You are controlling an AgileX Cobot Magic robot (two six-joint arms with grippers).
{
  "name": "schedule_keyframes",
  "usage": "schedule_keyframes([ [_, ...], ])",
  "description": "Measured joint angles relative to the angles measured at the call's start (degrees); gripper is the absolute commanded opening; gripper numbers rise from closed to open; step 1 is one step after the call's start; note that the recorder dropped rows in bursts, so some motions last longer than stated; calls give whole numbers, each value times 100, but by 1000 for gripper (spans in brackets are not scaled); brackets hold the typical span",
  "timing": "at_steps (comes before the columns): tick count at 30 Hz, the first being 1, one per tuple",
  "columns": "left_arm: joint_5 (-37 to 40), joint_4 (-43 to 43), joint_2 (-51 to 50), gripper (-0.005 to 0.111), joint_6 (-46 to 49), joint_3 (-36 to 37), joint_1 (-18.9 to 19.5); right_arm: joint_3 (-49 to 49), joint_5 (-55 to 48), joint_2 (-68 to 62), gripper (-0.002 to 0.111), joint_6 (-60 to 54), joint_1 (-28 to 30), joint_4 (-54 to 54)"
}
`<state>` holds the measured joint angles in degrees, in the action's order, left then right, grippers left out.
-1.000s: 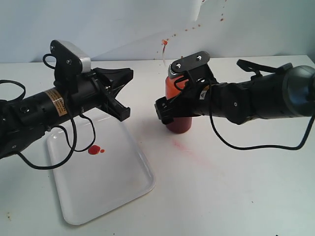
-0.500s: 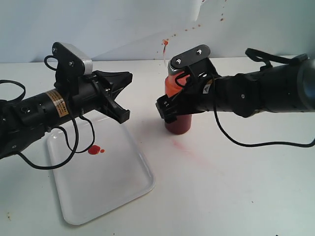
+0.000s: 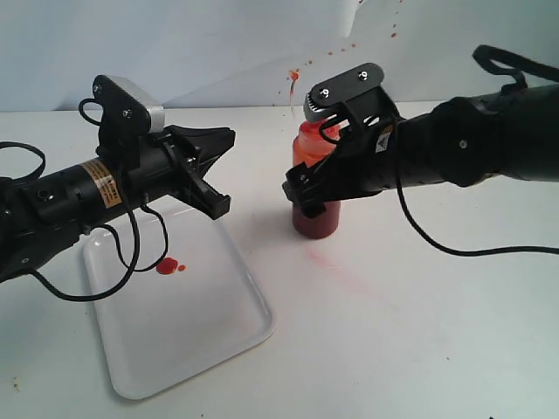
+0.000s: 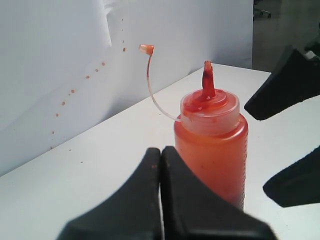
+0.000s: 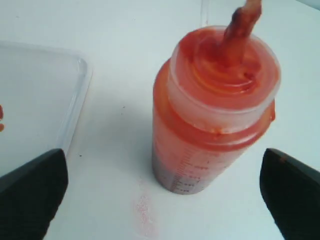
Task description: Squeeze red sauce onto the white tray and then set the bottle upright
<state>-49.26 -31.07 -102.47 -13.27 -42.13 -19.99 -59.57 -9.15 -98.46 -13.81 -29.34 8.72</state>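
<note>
Lifted slightly since earlier, the right gripper (image 3: 306,194) hangs released, jaws wide around the upright bottle (image 3: 316,218) beside the white tray (image 3: 218,323) holding red sauce (image 3: 167,266). The left gripper (image 4: 161,155) is clenched and empty. A finger grazing the uncapped bottle could topple it.

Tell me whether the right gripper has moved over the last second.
Yes. Judged against the bottle, which stands in the same spot, the right gripper has risen and edged slightly to the right, its jaws open.

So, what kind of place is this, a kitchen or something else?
Most likely a robot test bench, not a kitchen: a left arm and a right arm work over a plain white table, before a sauce-spattered white backdrop, with a tray and a bottle.
</note>
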Motion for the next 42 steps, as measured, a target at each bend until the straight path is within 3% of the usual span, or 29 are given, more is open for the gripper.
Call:
schedule_keyframes([
  [9,0,0,0,0,0,0,0,1519,1073,1367,57,436,0,77],
  [17,15,207,273,0,0,161,0,2843,1928,3013,0,284,0,133],
  [22,19,813,985,0,0,564,0,3663,2948,4101,0,190,0,267],
  [29,831,908,2016,0,11,814,0,4268,4121,5029,0,-766,0,1745],
  [35,1820,925,2791,0,-108,840,0,4320,4292,5182,0,-1201,0,2470],
  [42,2275,925,3614,0,-372,847,0,4320,4313,5182,0,-1240,0,2532],
])
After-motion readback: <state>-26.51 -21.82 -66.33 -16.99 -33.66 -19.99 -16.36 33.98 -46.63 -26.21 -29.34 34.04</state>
